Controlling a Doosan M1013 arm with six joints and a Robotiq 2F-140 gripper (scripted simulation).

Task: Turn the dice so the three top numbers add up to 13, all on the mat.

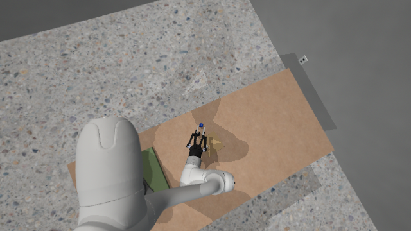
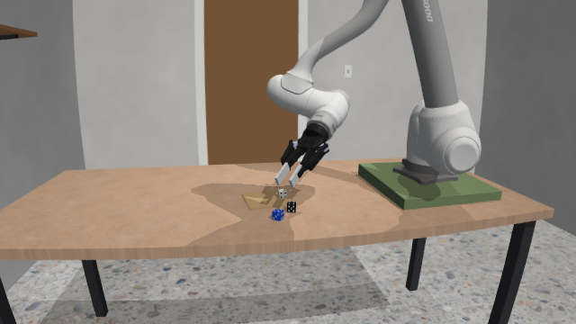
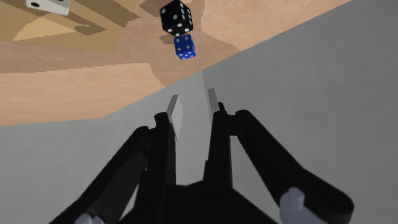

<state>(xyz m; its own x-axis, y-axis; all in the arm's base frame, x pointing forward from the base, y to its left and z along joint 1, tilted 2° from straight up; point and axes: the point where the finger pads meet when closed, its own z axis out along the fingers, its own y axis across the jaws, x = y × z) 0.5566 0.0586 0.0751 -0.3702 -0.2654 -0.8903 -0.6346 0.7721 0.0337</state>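
Observation:
My gripper [image 1: 200,128] [image 2: 285,182] [image 3: 195,101] is partly open and empty, tilted above the table. The blue die [image 1: 201,125] [image 2: 277,215] [image 3: 185,46] lies on the table in front of the mat, towards the exterior camera. The black die [image 1: 198,134] [image 2: 292,207] [image 3: 176,17] lies on the table off the mat, close to the blue die. The white die [image 2: 282,193] [image 3: 47,5] is at the right part of the tan mat [image 1: 218,145] [image 2: 252,202] [image 3: 105,40], cut off in the wrist view. I cannot surely read the top numbers.
The wooden table [image 1: 273,112] [image 2: 135,211] has its front edge beyond the blue die. The arm's base stands on a green block [image 1: 155,173] [image 2: 477,191] at the right in the exterior view. The arm hides part of the table in the top view.

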